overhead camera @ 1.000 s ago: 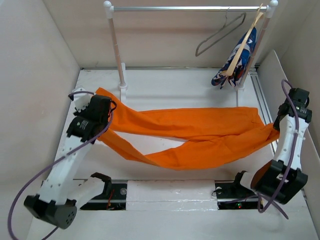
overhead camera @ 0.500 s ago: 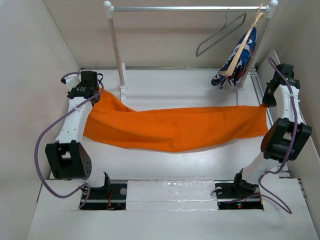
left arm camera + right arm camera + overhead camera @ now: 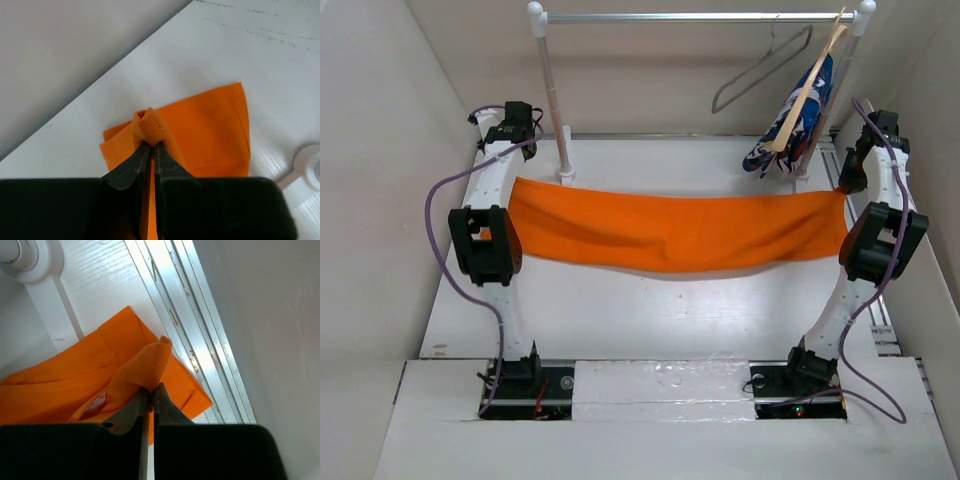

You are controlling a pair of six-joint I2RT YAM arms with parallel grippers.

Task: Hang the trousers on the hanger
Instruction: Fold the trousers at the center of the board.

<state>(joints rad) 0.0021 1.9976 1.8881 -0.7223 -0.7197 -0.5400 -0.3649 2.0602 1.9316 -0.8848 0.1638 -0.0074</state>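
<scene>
We look down on the white table [image 3: 650, 320], the widest thing here. The trousers [image 3: 670, 232] stretch across it from left to right as one long orange band. They sag a little in the middle, and a shadow lies under the lower edge. Behind them stands the clothes rack [image 3: 700, 17], its rail crossing the back of the space. At the rail's right end a blue patterned garment [image 3: 798, 120] hangs on a wooden hanger [image 3: 810, 85]. Just left of that the hanger [image 3: 760, 68] (the thin grey wire one) hangs tilted, well apart from the trousers. The left gripper [image 3: 149, 145] is pinched tight on a small fold at the trousers' left end. The right gripper [image 3: 150, 387] is likewise clamped on a bunched fold at the right end, beside the metal track [image 3: 195, 340] along the wall.
</scene>
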